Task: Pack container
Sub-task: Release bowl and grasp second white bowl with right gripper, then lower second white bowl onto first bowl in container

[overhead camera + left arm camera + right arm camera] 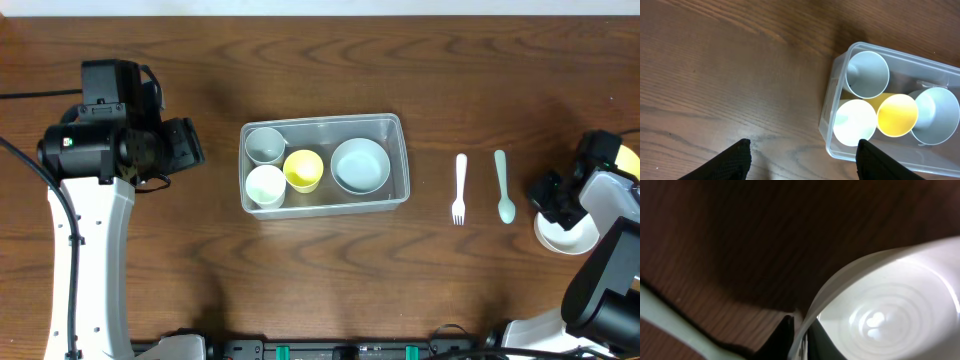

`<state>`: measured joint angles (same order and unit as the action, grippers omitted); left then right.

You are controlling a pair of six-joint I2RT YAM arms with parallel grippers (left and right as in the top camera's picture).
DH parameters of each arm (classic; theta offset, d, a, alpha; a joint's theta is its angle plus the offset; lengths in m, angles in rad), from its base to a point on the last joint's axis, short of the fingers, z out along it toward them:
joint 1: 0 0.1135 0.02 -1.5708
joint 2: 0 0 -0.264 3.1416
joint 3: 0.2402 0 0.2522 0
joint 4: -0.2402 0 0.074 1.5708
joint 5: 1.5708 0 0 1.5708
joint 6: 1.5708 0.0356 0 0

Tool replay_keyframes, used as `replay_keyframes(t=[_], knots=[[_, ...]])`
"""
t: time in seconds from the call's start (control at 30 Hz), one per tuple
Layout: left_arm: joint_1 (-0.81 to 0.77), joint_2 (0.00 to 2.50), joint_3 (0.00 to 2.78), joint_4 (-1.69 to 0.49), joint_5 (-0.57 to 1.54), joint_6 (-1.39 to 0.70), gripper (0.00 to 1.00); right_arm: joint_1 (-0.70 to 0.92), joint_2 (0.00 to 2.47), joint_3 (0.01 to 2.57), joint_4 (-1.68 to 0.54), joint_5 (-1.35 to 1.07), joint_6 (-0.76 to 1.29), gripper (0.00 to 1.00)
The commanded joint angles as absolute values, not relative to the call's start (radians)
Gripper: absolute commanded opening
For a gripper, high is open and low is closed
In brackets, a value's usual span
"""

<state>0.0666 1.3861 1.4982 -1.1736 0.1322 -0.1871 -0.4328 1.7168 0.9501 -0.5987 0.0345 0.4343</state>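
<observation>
The clear rectangular container (395, 125) sits mid-table, holding a grey cup (265, 144), a white cup (266, 185), a yellow cup (304, 170) and a pale blue bowl (360, 165). It also shows in the left wrist view (832, 105) at right. My left gripper (802, 162) is open and empty over bare wood, left of the container. My right gripper (800, 340) is at the far right, shut on the rim of a white bowl (565, 236), which fills the right wrist view (890, 310).
A white fork (460, 188) and a pale green spoon (504, 186) lie side by side on the wood between the container and the white bowl. The spoon's edge shows in the right wrist view (670, 322).
</observation>
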Motion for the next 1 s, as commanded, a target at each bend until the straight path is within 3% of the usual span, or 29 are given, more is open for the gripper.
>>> replay_keyframes(t=[0.0,0.23,0.4,0.67,0.97], knots=[[0.071,1.386,1.493,-1.177,0.142,-0.193,0.68,-0.389,1.654,0.968,-0.599,0.021,0.392,0.05],[0.071,1.386,1.493,-1.177,0.142,-0.193,0.68,-0.289,1.499,1.01,-0.613,0.008,0.305,0.01],[0.071,1.386,1.493,-1.177,0.142,-0.193,0.68,-0.149,1.392,1.071,-0.622,-0.137,0.129,0.01],[0.071,1.386,1.493,-1.177,0.142,-0.193,0.68,0.246,1.356,1.187,-0.729,-0.222,-0.224,0.01],[0.071,1.386,1.493,-1.187,0.142,-0.193,0.68,0.584,1.396,1.203,-0.698,-0.086,-0.368,0.01]])
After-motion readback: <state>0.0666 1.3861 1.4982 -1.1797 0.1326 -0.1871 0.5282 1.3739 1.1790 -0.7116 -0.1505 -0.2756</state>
